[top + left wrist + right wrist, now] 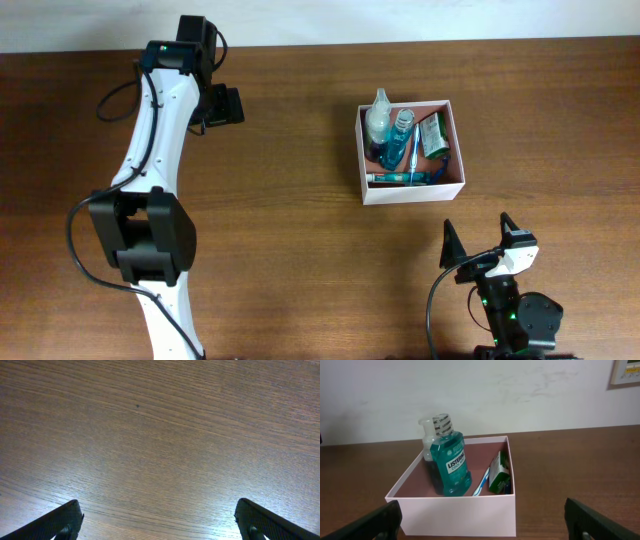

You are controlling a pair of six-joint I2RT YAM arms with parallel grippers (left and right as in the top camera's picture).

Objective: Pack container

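Right gripper [476, 224]: lower right of the overhead frame; I've got both fingers spread wide, nothing between them; in its own wrist view the tips sit in the two bottom corners
Left gripper [157, 503]: fingers far apart in the bottom corners of its wrist view, empty; only the wood grain of the table [160, 435] under it
Container [455, 515]: centre of the right wrist view, white front wall facing me; overhead it sits right of centre in the upper half, on the table, well apart from both grippers
Mouthwash bottle [451, 467]: upright, teal, Listerine label, left of centre inside the container
Toothbrush [481, 482]: blue and white, just right of the mouthwash bottle
Green box [498, 474]: by the container's right wall
Clear bottle [426, 435]: white cap, just behind the mouthwash bottle; touching or not, I cannot tell
Left arm [150, 170]: white, upper left of the overhead frame
Wall [470, 395]: pale, beyond the table's far edge
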